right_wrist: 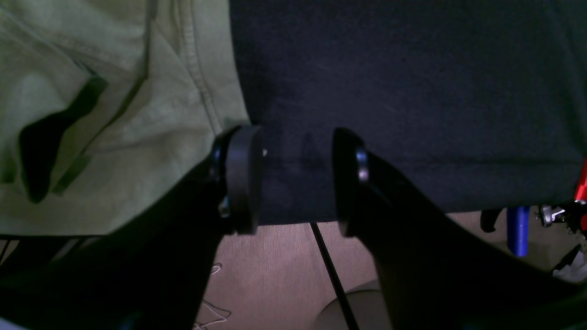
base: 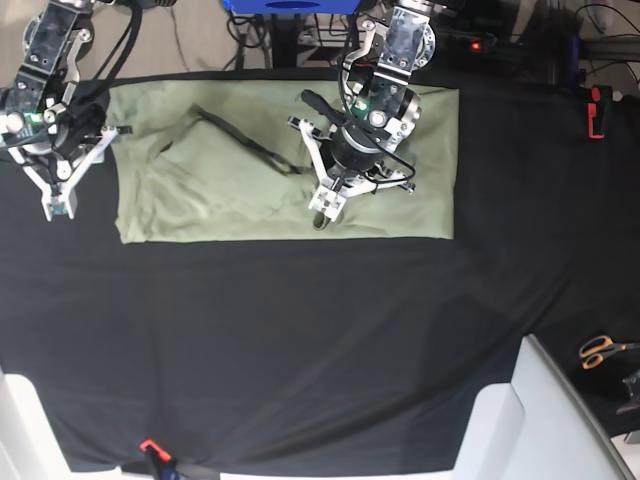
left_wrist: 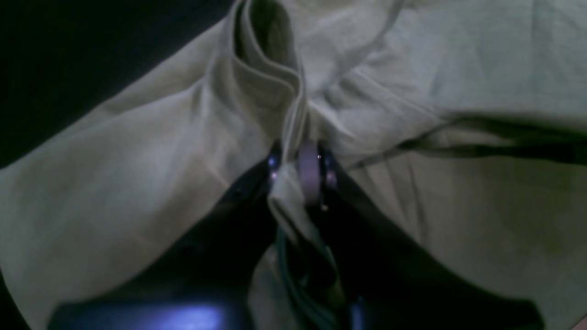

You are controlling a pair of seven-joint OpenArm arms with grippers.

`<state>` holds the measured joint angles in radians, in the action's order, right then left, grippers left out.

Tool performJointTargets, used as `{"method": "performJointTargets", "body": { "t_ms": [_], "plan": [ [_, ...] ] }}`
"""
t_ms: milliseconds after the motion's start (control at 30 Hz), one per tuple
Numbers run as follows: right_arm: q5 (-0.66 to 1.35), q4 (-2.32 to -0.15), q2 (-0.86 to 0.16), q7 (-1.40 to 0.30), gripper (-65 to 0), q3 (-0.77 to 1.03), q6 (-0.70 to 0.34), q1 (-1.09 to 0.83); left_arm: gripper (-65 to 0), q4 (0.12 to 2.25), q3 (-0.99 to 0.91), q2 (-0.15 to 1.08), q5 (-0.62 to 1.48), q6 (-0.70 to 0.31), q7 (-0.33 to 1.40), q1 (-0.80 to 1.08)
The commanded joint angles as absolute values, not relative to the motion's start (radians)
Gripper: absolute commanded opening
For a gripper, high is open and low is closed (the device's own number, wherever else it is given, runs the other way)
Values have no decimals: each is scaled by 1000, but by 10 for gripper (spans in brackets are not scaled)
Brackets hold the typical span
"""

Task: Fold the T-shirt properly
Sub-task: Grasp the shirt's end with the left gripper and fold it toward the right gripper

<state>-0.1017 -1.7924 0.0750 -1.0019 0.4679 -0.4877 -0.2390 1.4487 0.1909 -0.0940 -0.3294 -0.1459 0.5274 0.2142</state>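
The pale green T-shirt lies spread out on the black cloth at the back of the table, with a raised crease across its middle. My left gripper is over the shirt's middle, near its front edge. In the left wrist view this gripper is shut on a pinched fold of the T-shirt. My right gripper is open and empty, just off the shirt's left edge. In the right wrist view the right gripper hovers over the black cloth, with the T-shirt's stitched hem beside one finger.
Orange-handled scissors lie at the right edge. A red object sits at the back right. White table parts stand at the front right, and a small red clip at the front edge. The right wrist view shows floor past the cloth's edge.
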Motion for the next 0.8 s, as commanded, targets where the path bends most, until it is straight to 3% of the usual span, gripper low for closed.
{"method": "performJointTargets", "body": {
  "t_ms": [0,400,567,767],
  "plan": [
    [-101,-1810,68,-993,-413,472,-487,-231,-650,1463,194,-102,-328,-145,509,208],
    [-101,-1810,70,-997,-413,466,-487,-219,-650,1475,194,-97,-329,-145,515,213],
    [-101,-1810,70,-997,-413,464,-487,-217,-425,1538,222,-67,-329,-145,516,239],
    [-101,-1810,74,-997,-413,463,-487,-216,-239,1586,285,-21,-329,-145,516,260]
  ]
}}
